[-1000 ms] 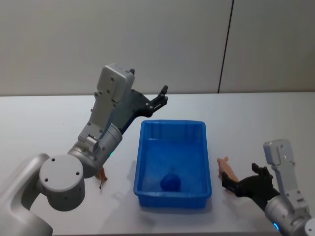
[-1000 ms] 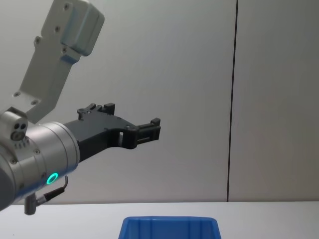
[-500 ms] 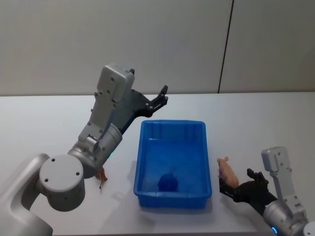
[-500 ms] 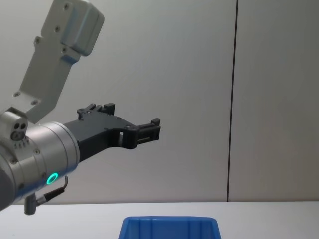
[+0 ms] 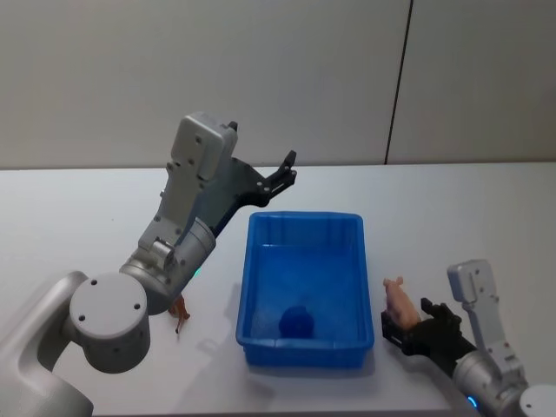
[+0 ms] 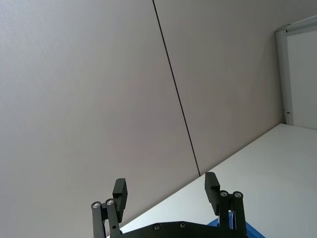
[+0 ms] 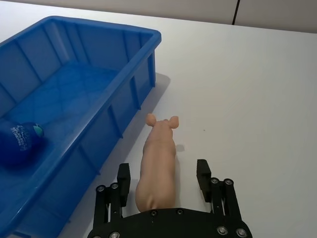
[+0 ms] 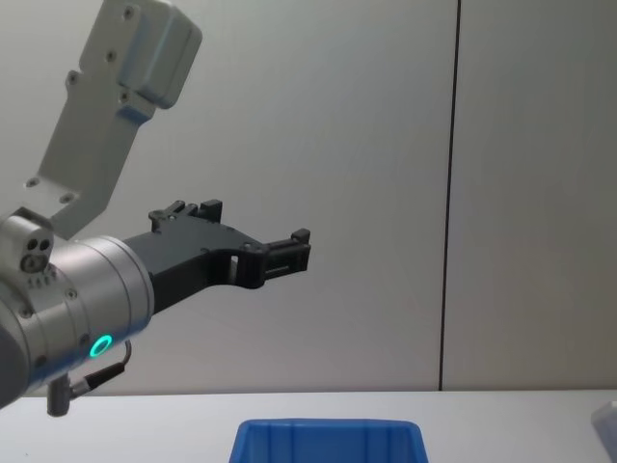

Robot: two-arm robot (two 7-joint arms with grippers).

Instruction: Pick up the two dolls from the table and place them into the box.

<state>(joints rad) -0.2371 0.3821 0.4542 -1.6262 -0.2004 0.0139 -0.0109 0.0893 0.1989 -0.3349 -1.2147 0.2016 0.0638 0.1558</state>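
A pink pig doll (image 5: 398, 301) lies on the white table (image 5: 452, 226), just right of the blue box (image 5: 257, 261). In the right wrist view the pig doll (image 7: 158, 161) has its rear end between the open fingers of my right gripper (image 7: 163, 174), which do not touch it; the box (image 7: 153, 42) stands beside it. My right gripper (image 5: 401, 334) is low at the table's near edge. A blue round toy (image 5: 297, 321) rests inside the box. My left gripper (image 5: 287, 169) is open and empty, held high over the box's far left corner.
A small brown figure (image 5: 180, 314) lies on the table left of the box, partly hidden by my left arm. In the chest view the left gripper (image 8: 289, 246) hangs above the box rim (image 8: 328, 425). A grey wall stands behind the table.
My right gripper has come down and shifted left, so the pig now lies between its fingers. The blue toy rolled slightly left. The left arm stayed still.
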